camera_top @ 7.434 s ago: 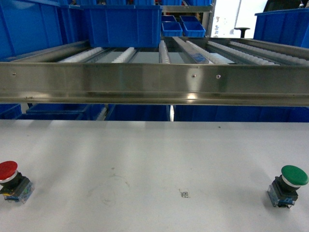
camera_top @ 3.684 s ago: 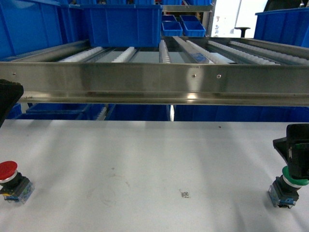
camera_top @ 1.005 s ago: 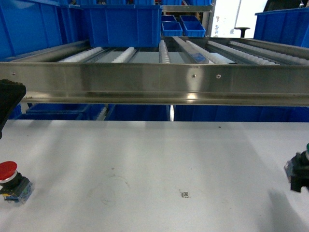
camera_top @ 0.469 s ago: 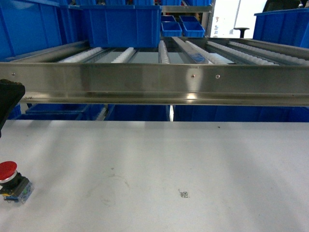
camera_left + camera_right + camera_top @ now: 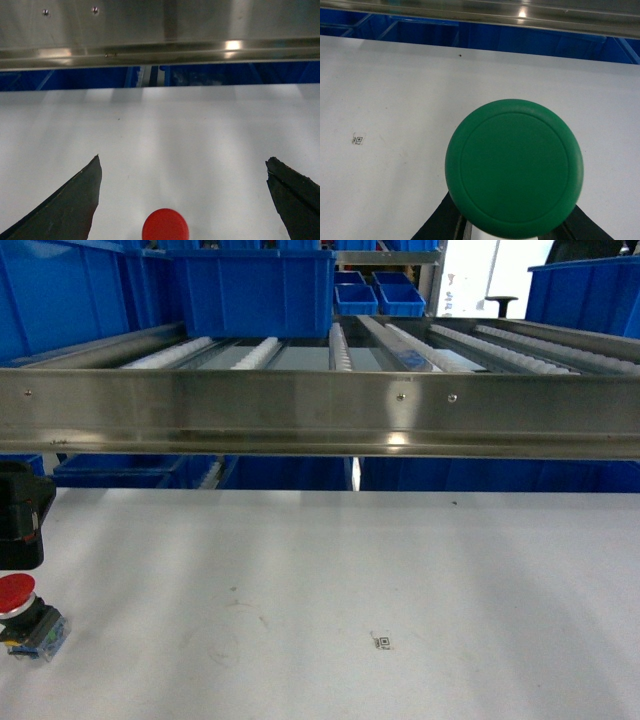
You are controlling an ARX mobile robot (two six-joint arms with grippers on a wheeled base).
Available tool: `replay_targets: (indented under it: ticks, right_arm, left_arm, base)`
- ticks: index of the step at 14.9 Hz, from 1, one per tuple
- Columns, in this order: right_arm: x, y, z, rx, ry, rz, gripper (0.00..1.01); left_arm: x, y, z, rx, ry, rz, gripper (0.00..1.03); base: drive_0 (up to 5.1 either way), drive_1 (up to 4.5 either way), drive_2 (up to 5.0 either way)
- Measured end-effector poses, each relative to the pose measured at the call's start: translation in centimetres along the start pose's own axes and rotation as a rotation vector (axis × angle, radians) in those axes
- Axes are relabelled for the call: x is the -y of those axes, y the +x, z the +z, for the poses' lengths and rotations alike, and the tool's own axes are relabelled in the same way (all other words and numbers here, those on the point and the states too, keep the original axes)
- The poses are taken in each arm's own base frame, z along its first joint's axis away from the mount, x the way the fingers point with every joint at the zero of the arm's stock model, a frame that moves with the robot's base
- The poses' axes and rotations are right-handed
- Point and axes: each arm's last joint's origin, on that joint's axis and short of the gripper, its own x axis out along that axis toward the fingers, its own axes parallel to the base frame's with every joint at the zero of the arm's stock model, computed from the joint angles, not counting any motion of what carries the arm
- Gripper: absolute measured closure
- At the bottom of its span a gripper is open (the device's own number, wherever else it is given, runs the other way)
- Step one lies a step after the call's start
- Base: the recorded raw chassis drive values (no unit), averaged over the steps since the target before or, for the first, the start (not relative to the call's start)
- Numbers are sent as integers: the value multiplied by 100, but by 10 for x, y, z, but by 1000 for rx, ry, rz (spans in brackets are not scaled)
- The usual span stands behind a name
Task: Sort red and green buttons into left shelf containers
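Green button gripped; red button untouched

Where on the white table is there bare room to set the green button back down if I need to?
Most of the white table is bare: from the steel shelf rail forward, across the centre and right. Only a tiny printed marker lies mid-table. The near-left corner is crowded: the red button sits there with the left gripper open over it.
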Motion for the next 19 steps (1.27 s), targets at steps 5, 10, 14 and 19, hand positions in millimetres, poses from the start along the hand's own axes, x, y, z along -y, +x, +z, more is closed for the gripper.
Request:
replay_targets:
  ticks: [5, 10, 14, 19]
  right_arm:
    - [0, 0, 0, 0, 0, 0, 75]
    - [0, 0, 0, 0, 0, 0, 75]
    - [0, 0, 0, 0, 0, 0, 76]
    - [0, 0, 0, 0, -1, 0, 76]
  left_arm:
    - [-13, 29, -24, -71, 27, 16, 5]
    - [-18, 66, -36, -172, 10, -51, 5]
    - [-12, 79, -50, -241, 20, -56, 5]
    - [-6, 83, -62, -284, 18, -72, 5]
  base:
    - [0, 0, 0]
    - [0, 0, 0]
    - [0, 0, 0]
    - [0, 0, 0]
